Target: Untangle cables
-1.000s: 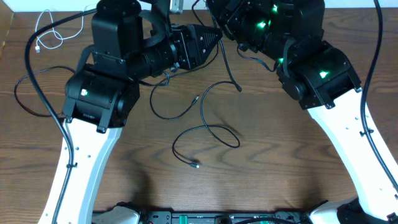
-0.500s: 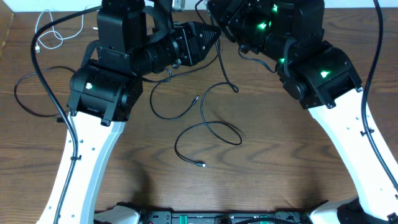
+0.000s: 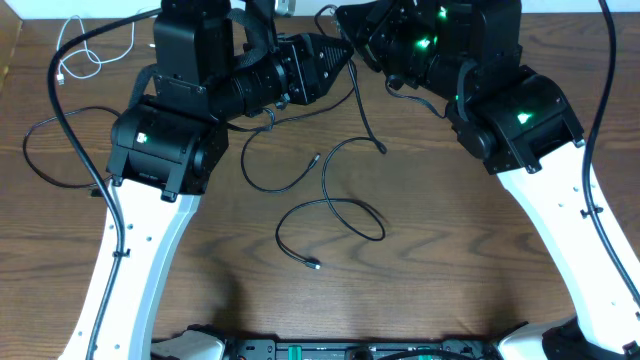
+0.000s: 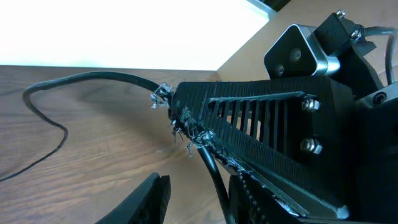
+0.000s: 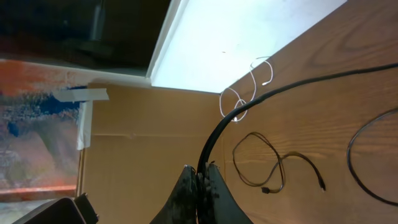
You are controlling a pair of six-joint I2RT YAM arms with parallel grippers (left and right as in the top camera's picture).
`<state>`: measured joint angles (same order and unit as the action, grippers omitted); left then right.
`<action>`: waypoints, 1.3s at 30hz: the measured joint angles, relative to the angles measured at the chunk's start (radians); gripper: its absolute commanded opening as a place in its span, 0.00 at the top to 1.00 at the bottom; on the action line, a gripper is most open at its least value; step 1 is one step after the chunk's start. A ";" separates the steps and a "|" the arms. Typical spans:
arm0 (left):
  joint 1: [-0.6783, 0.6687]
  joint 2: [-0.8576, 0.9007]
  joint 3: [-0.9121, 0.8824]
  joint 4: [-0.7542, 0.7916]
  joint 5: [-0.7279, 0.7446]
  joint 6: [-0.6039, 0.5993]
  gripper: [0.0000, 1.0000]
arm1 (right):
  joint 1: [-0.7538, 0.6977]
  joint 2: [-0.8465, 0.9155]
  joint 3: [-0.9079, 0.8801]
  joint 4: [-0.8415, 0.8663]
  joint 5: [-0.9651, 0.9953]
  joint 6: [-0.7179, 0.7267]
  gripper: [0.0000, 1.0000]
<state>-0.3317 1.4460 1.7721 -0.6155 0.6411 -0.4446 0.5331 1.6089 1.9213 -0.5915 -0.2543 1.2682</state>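
My right gripper is shut on a black cable at the table's far middle. From there the cable hangs down to a plug on the wood. My left gripper points at the right one, nearly tip to tip. Its jaws stand apart, and the same black cable runs down between them, close to the right finger. One more thin black cable lies in a loose loop mid-table. A white cable lies at the far left corner.
Another thin black cable loops at the left edge, beside the thick black cord fixed to the left arm. A white board lies past the table's far edge. Both arm bases flank the wood.
The left arm shifted slightly away from me and its jaws narrowed around the hanging cable. The loose loops mid-table shifted a little. The right gripper stayed shut.
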 measured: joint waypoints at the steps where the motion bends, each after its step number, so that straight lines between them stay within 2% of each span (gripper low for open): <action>1: 0.003 0.000 0.000 0.002 0.005 0.000 0.62 | 0.000 0.000 0.000 0.004 -0.001 0.000 0.98; 19: 0.004 0.000 0.000 -0.016 0.034 0.008 0.63 | 0.000 0.000 0.000 0.034 -0.024 0.000 0.98; 22: 0.004 0.000 0.000 -0.014 0.038 0.006 0.73 | 0.000 0.000 0.000 0.029 -0.031 0.000 0.99; 31: 0.004 0.000 0.000 -0.007 0.041 0.014 0.75 | -0.001 0.000 0.000 0.012 -0.034 0.000 0.98; 32: 0.004 0.000 0.000 -0.007 0.041 0.014 0.78 | -0.001 0.000 0.000 0.012 -0.034 0.000 0.98; 34: 0.004 0.000 0.000 -0.004 0.041 0.008 0.92 | -0.001 0.000 0.000 0.010 -0.034 0.000 0.99; 39: 0.003 0.000 0.000 0.003 0.041 0.003 0.93 | -0.002 0.000 0.000 0.007 -0.041 -0.001 0.99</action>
<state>-0.3290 1.4460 1.7721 -0.6125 0.6819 -0.4412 0.5316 1.6089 1.9213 -0.5842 -0.2955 1.2671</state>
